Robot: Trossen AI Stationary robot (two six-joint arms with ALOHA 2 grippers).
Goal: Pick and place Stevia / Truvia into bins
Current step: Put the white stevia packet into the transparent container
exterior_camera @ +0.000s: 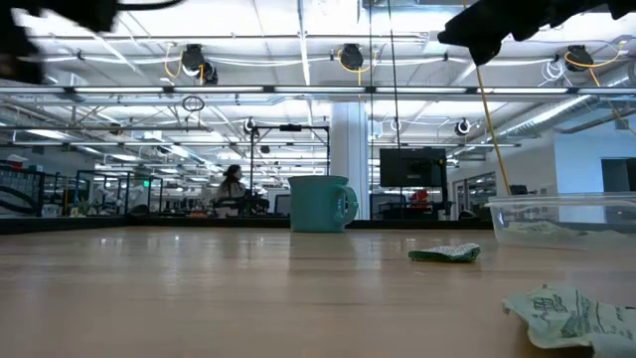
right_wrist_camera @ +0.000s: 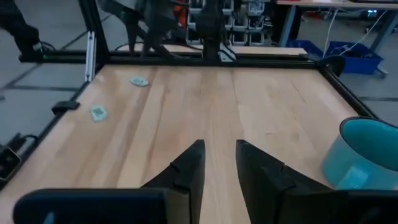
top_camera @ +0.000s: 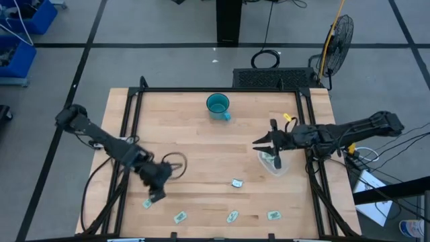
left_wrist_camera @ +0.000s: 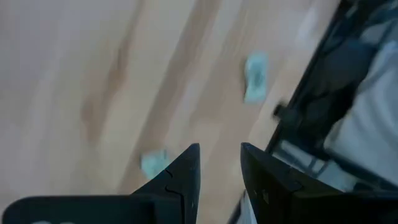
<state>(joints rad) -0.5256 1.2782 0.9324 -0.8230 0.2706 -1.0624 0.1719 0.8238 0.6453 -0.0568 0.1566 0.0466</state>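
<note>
Even, bright overhead lighting; soft short shadows on the table (top_camera: 201, 148). Low view shows rows of ceiling lamps (exterior_camera: 350, 57) with mild glare, and the nearest sachet (exterior_camera: 571, 316) is out of focus. Left wrist view heavily motion-blurred. Right wrist view sharp, slightly dimmer.

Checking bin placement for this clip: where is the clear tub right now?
In the high view the clear tub sits at the table's right side, directly under the right tool, with the teal mug farther back.
</note>
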